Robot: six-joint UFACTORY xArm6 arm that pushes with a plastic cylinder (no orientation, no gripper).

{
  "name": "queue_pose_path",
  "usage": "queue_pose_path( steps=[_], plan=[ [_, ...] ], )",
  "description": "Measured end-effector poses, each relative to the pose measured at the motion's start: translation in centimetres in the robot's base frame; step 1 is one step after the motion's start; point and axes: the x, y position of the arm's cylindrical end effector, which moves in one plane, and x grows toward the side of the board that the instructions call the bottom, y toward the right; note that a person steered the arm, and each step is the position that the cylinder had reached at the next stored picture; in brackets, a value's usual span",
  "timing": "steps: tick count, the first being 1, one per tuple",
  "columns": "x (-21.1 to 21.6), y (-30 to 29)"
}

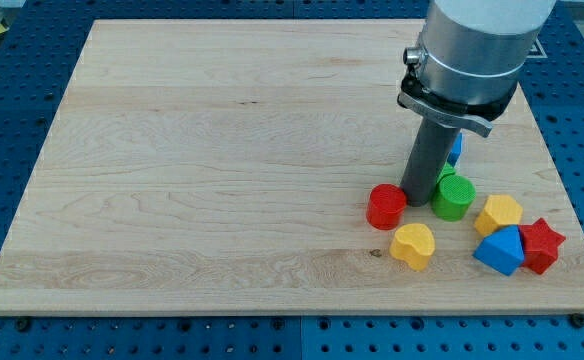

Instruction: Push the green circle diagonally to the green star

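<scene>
bench: pale wooden board (222,150) on a blue perforated base, seen from the view's bottom edge.
my tip: lower end of the dark rod (418,200), down on the bench between the red cylinder block (386,207) and the green circle, a round ribbed green block (453,196).
end effector: bare rod, no jaws, so nothing opens or closes and it has hold of nothing.
tip vs green circle: just beside it on the view's left; cannot tell if they touch.
tip vs red cylinder: just beside it on the view's right.
green circle location: bench's lower right area, above the cluster of other blocks.
green star: cannot find it.
blue block (456,150): small piece showing behind the rod, shape unclear.
yellow heart-shaped block (413,245): below the tip.
yellow hexagon block (498,214): right of the green circle.
blue angular block (500,250): touching the red star block (541,244), near the bench's right edge.
</scene>
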Motion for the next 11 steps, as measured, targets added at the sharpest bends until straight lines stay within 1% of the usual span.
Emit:
queue_pose_path(
  steps=[2, 3, 4, 5, 7, 8, 11],
  plan=[
    [4.1, 0.9],
    [5.0, 3.4],
    [3.7, 5.5],
    [1.7, 5.4],
    [-2.5, 3.3],
    [-3.9, 2.4],
    [-9.6, 1.0]
  ],
)
